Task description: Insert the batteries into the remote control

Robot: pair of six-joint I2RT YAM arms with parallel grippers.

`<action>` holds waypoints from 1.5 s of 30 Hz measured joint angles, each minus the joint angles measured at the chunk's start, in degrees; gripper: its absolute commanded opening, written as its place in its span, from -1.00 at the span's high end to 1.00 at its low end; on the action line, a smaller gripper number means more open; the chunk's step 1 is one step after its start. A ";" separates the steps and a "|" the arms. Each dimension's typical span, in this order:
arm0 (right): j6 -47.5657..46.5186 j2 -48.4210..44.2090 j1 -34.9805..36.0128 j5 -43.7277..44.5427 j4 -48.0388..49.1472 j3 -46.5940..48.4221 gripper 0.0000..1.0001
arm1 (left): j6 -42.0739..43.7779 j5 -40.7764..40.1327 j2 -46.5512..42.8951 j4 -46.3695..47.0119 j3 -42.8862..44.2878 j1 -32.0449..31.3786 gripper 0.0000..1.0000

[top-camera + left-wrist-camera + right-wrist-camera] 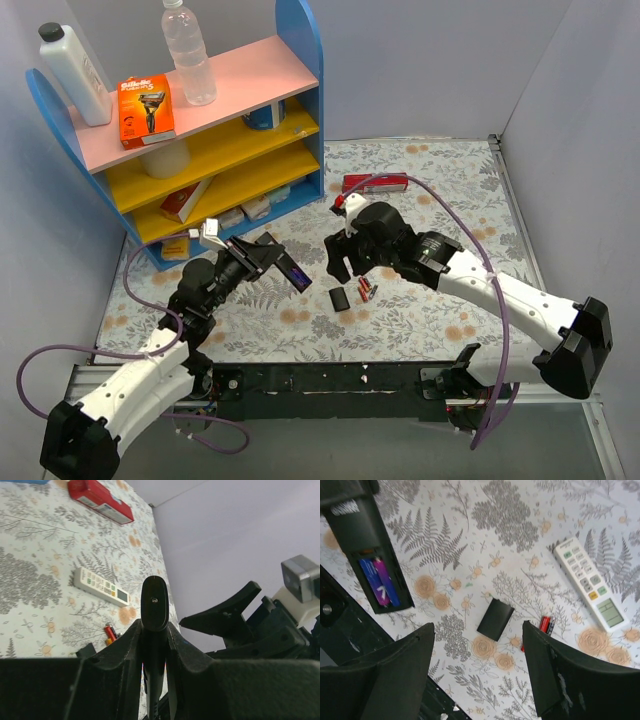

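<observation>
Left end effector (154, 630): clamped on the black remote (288, 268), which is held above the bench (440, 200) with its back side up. The battery compartment (404, 587) is open. Inside it lie two blue-purple batteries (379, 580), side by side, lengthwise.

Right end effector (477, 635): jaws apart, gripping nothing, above the loose battery cover (495, 619), which lies flat on the bench.

Red batteries (546, 625) lie on the bench just beside the cover, between it and the white remote (592, 582), partly hidden by one finger. The red box (375, 182) lies farther back.

Shelf unit (255, 70): the top board carries a white bottle (75, 75), an orange razor pack (147, 110) and a clear bottle (188, 55). The yellow shelves hold a white roll, a blue can and a red box.
</observation>
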 measured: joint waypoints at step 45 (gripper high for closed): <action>17.53 27.21 4.39 7.04 -4.42 -3.72 -0.27 | -1.60 -8.92 -7.34 -23.06 -1.97 0.00 1.00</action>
